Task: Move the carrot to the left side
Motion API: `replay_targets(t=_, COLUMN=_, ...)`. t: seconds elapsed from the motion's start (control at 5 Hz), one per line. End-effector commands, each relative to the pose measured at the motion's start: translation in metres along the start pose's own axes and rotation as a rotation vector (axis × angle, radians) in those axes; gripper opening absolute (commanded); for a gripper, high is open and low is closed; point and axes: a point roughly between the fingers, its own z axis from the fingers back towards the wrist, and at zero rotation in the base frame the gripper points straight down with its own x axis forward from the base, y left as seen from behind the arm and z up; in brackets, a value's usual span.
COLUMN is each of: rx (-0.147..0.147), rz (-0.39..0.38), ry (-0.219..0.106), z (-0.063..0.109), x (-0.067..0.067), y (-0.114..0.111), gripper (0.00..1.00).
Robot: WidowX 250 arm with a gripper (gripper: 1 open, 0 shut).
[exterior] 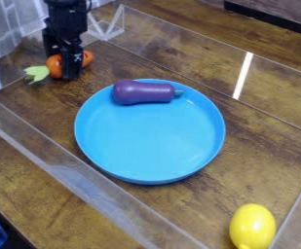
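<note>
The carrot (56, 68) is a small glossy orange toy with a pale green leafy top (36, 73) pointing left. It lies on the wooden table at the far left, behind the plate. My black gripper (67, 62) hangs straight down over it, open, with its fingers on either side of the orange body. The carrot rests on the table and part of its middle is hidden behind the fingers.
A round blue plate (150, 136) fills the middle, with a purple eggplant (145, 92) lying on its far rim. A yellow lemon (251, 227) sits at the front right. Clear acrylic walls (36, 136) border the work area at the front left and back.
</note>
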Motion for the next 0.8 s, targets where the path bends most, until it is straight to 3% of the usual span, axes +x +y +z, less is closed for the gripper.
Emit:
replay_targets(t=0.0, rx=0.056, rz=0.015, ry=-0.064, z=0.0248, x=0.0016, y=0.018, gripper=1.0)
replay_targets(t=0.6, rx=0.057, rz=0.007, ry=-0.093, z=0.0277, x=0.0037, y=0.0257, gripper=1.0)
